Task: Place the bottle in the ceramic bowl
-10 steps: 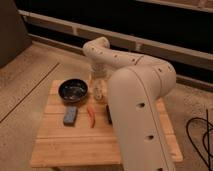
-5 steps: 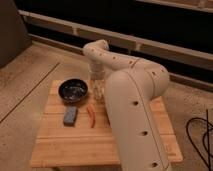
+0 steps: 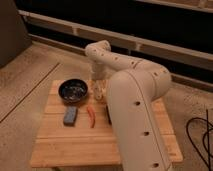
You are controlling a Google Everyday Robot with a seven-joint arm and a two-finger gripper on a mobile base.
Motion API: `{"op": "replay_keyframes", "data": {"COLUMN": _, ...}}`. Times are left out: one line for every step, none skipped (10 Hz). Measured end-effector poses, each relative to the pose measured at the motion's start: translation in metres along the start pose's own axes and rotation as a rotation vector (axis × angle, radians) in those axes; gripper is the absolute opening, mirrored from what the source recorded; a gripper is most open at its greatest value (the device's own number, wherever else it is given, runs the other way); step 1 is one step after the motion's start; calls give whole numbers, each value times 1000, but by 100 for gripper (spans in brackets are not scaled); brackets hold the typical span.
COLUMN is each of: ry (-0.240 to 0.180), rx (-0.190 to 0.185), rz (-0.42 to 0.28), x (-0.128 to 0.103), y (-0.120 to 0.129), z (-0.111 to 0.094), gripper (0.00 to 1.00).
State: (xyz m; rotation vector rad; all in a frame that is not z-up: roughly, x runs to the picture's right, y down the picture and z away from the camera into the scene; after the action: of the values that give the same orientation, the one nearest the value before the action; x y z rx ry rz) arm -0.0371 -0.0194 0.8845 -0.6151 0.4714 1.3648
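Observation:
The ceramic bowl (image 3: 73, 91) is round, dark and glossy, and sits at the back left of the wooden table (image 3: 65, 145). The bottle (image 3: 100, 91) is small and pale and stands upright just to the right of the bowl, close to its rim. My gripper (image 3: 98, 84) comes down from the white arm (image 3: 135, 100) right onto the top of the bottle and hides its upper part. The bottle appears to rest at table level, outside the bowl.
A blue-grey block (image 3: 70, 115) lies in front of the bowl. A red elongated object (image 3: 91, 116) and a small black object (image 3: 108, 116) lie beside it. The bulky arm hides the table's right half. A black cable (image 3: 200, 135) lies on the floor at the right.
The arm's large near segment has barely moved over the table. The gripper and the bottle have stayed beside the bowl, shifting only slightly.

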Motion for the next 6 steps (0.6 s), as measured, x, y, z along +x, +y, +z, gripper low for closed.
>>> {"op": "replay_keyframes", "data": {"ry": -14, "rx": 13, "rz": 1, "x": 0, "y": -2, "z": -7, "gripper": 0}}
{"op": "replay_keyframes", "data": {"ry": -46, "rx": 32, "rz": -2, "x": -2, "y": -2, "z": -22, "gripper": 0}}
{"op": "replay_keyframes", "data": {"ry": -72, "rx": 52, "rz": -10, "x": -2, "y": -1, "z": -35, "gripper": 0}}
{"op": "replay_keyframes", "data": {"ry": -99, "rx": 68, "rz": -20, "x": -3, "y": 1, "z": -49, "gripper": 0}}
{"op": "replay_keyframes", "data": {"ry": -126, "rx": 84, "rz": -35, "x": -4, "y": 6, "z": -63, "gripper": 0}}
{"op": "replay_keyframes", "data": {"ry": -157, "rx": 100, "rz": -57, "x": -7, "y": 13, "z": -81, "gripper": 0}}
